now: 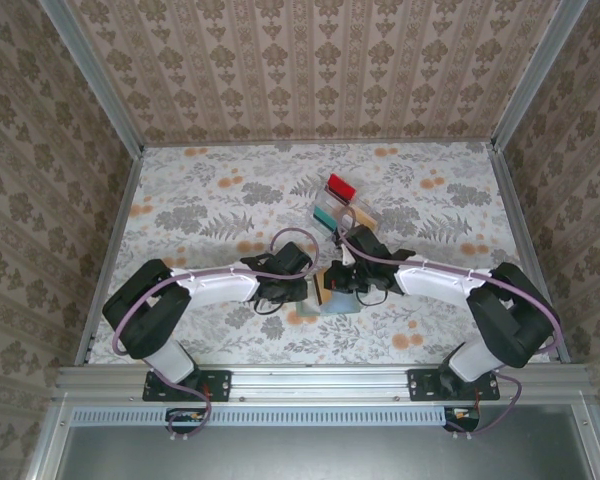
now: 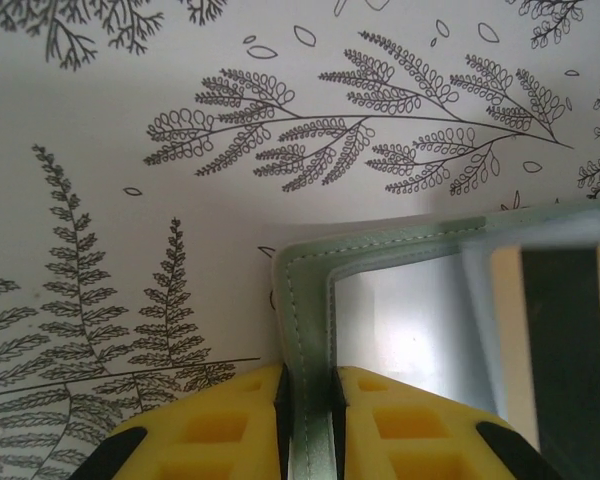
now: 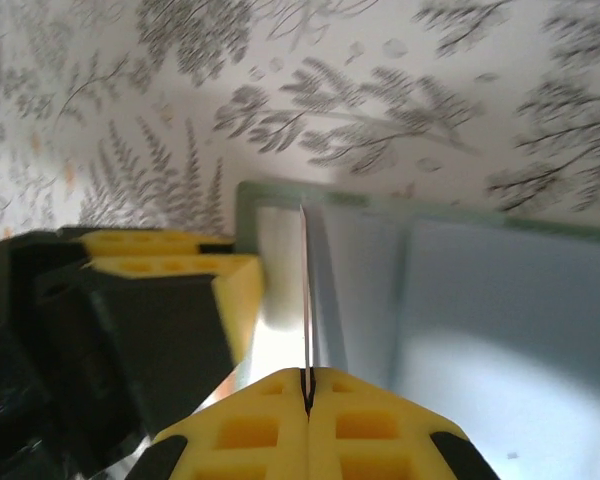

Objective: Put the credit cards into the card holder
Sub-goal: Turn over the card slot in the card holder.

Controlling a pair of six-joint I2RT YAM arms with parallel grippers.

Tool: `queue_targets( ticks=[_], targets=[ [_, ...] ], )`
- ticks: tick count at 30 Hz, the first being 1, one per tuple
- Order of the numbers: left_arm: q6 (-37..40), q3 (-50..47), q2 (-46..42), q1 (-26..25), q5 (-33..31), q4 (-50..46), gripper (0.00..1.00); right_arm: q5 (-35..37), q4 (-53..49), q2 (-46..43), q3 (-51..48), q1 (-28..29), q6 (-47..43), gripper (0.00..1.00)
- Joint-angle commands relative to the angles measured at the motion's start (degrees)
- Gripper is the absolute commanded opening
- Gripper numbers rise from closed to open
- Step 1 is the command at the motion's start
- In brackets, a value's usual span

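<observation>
The sage-green card holder lies open near the table's front middle. My left gripper is shut on the stitched edge of the card holder, with one yellow finger on each side. My right gripper is shut on a thin credit card, seen edge-on and standing over the inside of the card holder. The same tan card with a dark stripe shows at the right of the left wrist view. From above, the left gripper and the right gripper meet over the card holder.
A clear compartmented tray stands behind the grippers with a red card and a teal card in it. The left gripper's yellow fingers sit close beside the held card. Patterned walls enclose the floral tabletop.
</observation>
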Motion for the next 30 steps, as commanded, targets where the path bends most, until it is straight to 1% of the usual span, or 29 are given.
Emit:
queue_targets(
  ticks=[1,5,11,15,16,19,25,30],
  targets=[
    [-0.8,0.8,1.0,-0.3,-0.7,0.0,0.18,-3.5,0.8,-2.6,1.1,0.3,1.5,0.04],
    [-1.3,-0.2,0.5,-0.1,-1.3,0.4,0.18,0.2,-4.2,-6.2,1.8,0.2,0.4,0.04],
    [-1.7,-0.8,1.0,-0.1,-1.0,1.3,0.18,1.2,-8.9,-13.6,4.5,0.0,-1.7,0.05],
    [-1.9,-1.0,0.9,-0.1,-1.2,1.7,0.19,5.9,-11.3,-16.4,3.7,-0.4,-1.7,0.05],
    [-2.0,-1.1,0.7,-0.1,-1.1,1.9,0.19,6.5,-12.0,-16.1,3.5,-0.6,-1.7,0.05],
    [-2.1,-1.1,-0.1,-0.1,-1.5,1.4,0.2,5.1,-11.2,-13.9,2.4,-0.7,-1.1,0.04],
    [-1.8,-1.5,-2.6,-0.1,-2.5,-0.2,0.25,2.6,-4.2,-8.2,-1.0,-0.6,2.4,0.03],
    [-2.4,-2.6,-5.3,-0.1,-3.9,-2.9,0.28,3.2,-1.6,-3.7,-3.1,-0.6,3.5,0.03]
  ],
)
